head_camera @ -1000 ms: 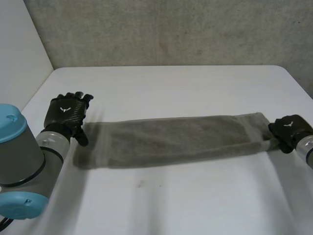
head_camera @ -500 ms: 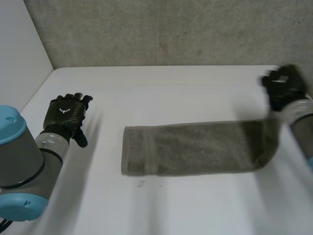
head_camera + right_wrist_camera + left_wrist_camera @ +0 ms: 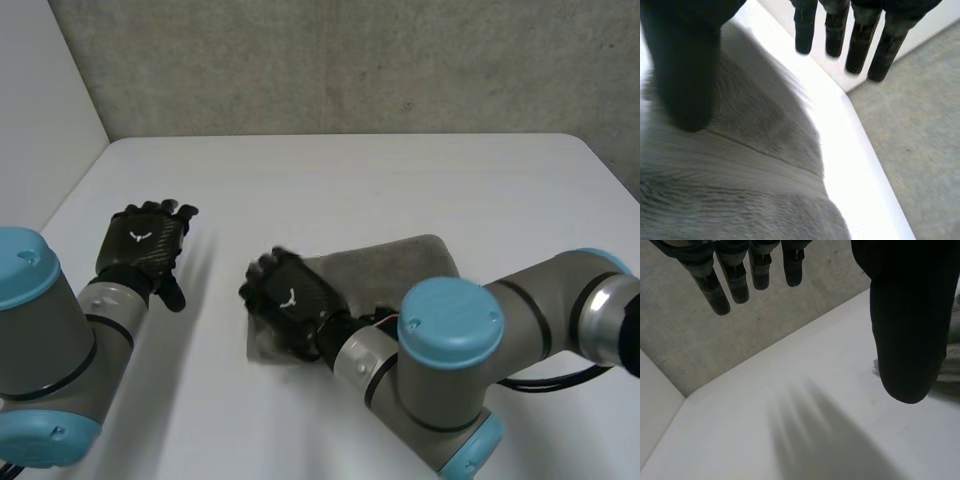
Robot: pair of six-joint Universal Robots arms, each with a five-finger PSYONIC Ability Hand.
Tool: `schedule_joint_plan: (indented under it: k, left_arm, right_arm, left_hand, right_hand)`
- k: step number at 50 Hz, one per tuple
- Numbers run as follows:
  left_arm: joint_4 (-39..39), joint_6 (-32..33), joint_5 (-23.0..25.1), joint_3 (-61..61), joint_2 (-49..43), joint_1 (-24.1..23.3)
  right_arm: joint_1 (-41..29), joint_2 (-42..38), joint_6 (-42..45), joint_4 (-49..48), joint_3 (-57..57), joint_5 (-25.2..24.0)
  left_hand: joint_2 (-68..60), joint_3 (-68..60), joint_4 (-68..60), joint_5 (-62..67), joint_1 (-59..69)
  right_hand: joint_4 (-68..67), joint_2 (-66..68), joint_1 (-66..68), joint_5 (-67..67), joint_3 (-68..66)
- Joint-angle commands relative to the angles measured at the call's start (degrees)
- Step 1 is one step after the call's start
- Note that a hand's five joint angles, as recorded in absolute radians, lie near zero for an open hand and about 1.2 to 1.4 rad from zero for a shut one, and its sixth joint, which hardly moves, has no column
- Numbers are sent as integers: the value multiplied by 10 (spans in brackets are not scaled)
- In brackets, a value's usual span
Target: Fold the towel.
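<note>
A white tabletop [image 3: 400,180] is seen, and most of it is bare. The right arm [image 3: 450,345] is stretched far across it, toward the left side. The left arm [image 3: 45,340] is seen at its own side.

A grey towel [image 3: 395,262] is laid near the middle of the tabletop. It looks doubled over, with a round bend at its right end and the loose ends at its left end. So one fold is judged to be nearly made.

The right hand [image 3: 292,305] is placed over the left end of the towel, where the loose ends meet. The left hand [image 3: 140,242] is held well apart from the towel, above the bare tabletop.

The right hand's fingers [image 3: 857,37] are stretched out straight past the towel's edge. The towel is seen under the palm and the thumb [image 3: 680,75], and nothing is gripped. The left hand's fingers [image 3: 735,282] are spread and straight too, and nothing is held.

To do this step well, the top end should be set right on the bottom end, so the edges are matched. The cloth should be patted flat, not pushed sideways. The hand should then be lifted straight up, so the top layer is not dragged along.
</note>
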State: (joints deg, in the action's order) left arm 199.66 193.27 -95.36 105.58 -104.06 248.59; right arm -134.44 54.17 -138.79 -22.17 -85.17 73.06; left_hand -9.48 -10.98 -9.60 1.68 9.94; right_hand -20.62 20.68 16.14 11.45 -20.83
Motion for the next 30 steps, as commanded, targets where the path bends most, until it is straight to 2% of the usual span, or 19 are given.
schedule_joint_plan:
  k: [1, 3, 5, 7, 8, 12, 15, 18, 20, 22, 23, 24, 25, 26, 27, 30]
  left_arm:
    - [1, -1, 1, -15, -3, -44]
    - [3, -2, 1, -23, -6, -60]
    - [4, -4, 0, -34, -9, -78]
    - [6, -5, 0, -56, -20, -115]
    - [6, -5, 0, -56, -20, -115]
    - [8, -3, -1, -100, -67, -167]
    - [7, 1, -4, -129, -113, -186]
    - [6, 2, -6, -144, -140, -188]
    - [0, 3, -7, -174, -195, -188]
    - [-4, 3, -7, -187, -221, -188]
    - [-11, 3, -11, -194, -240, -188]
    - [-11, 3, -11, -194, -240, -188]
    - [-20, 3, -17, -196, -250, -188]
    - [-28, 3, -24, -195, -251, -188]
    - [-28, 3, -24, -195, -251, -188]
    - [-37, 3, -37, -191, -239, -188]
  right_arm:
    - [80, 63, -81, 32, -20, 29]
    - [123, 89, -149, 69, -36, 29]
    - [144, 102, -178, 92, -43, 27]
    - [164, 111, -198, 117, -53, 24]
    - [184, 117, -208, 141, -67, 19]
    - [218, 123, -199, 162, -104, 14]
    - [243, 137, -178, 155, -145, 13]
    - [274, 143, -147, 137, -184, 15]
    - [289, 143, -131, 125, -200, 13]
    - [299, 140, -104, 91, -221, 13]
    - [299, 140, -104, 91, -221, 13]
    - [301, 138, -97, 69, -224, 14]
    - [301, 138, -97, 69, -224, 14]
    - [304, 133, -92, 46, -226, 17]
    - [304, 131, -89, 24, -224, 22]
    - [299, 134, -72, -4, -216, 32]
  left_hand:
    - [-5, 10, -4, -17, 1]
    - [-5, 10, -4, -17, 1]
    - [-6, 9, -5, -16, 1]
    - [-5, 10, -4, -17, 1]
    - [-5, 10, -4, -17, 1]
    - [-7, 8, -6, -15, 3]
    - [-9, 6, -8, -13, 4]
    - [-11, 4, -10, -11, 6]
    - [-14, 1, -13, -8, 9]
    - [-16, -1, -15, -6, 11]
    - [-16, -1, -15, -6, 11]
    - [-16, -1, -15, -6, 11]
    - [-16, -1, -15, -6, 11]
    - [-14, 1, -13, -8, 9]
    - [-14, 1, -13, -8, 9]
    - [-11, 4, -10, -11, 6]
  right_hand:
    - [106, -107, -61, -114, 108]
    - [106, -107, -61, -114, 108]
    - [106, -107, -61, -114, 108]
    - [106, -107, -61, -114, 108]
    - [106, -107, -61, -114, 108]
    - [106, -107, -61, -114, 108]
    - [106, -107, -61, -114, 108]
    - [106, -107, -61, -114, 108]
    - [77, -77, -32, -85, 79]
    - [-109, 108, 154, 100, -107]
    - [-110, 109, 155, 102, -108]
    - [-261, 261, 306, 253, -259]
    - [-263, 262, 308, 255, -261]
    - [-456, 456, 501, 448, -454]
    - [-592, 592, 637, 584, -590]
    - [-594, 593, 639, 586, -592]
